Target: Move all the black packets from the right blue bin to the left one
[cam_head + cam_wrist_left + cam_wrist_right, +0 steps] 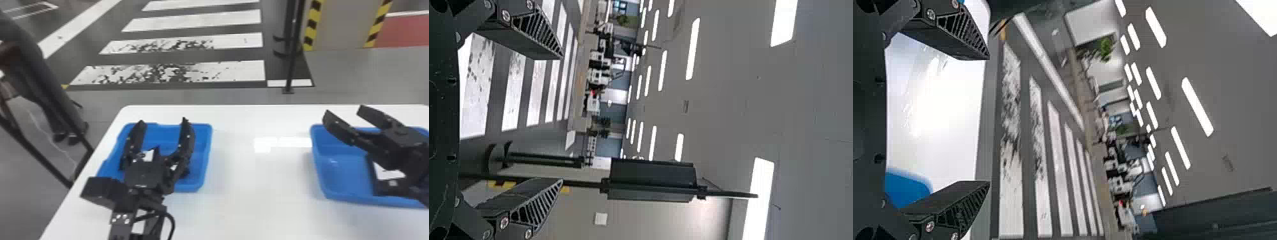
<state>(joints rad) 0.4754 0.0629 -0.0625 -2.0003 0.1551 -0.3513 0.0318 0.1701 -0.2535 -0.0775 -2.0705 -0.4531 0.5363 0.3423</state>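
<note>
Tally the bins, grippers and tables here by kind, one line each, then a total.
Blue bins: 2 (left bin, right bin)
Black grippers: 2 (left gripper, right gripper)
White table: 1
Total: 5

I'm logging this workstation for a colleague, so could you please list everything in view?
Left bin: one, blue, left part of the table
Right bin: one, blue, right part of the table
Black packets: count and place cannot be told, as parts of both bins are covered
Table: one, white, under the bins
Floor stripes: several, white, beyond the table
Stand: one, black, beyond the table
Hazard strips: two, yellow and black, upper right of the head view
Floor patch: one, red, right of the strips
Ceiling lights: several, white, overhead
Left hand: one, black, at the left bin, open
Right hand: one, black, at the right bin, open
</note>
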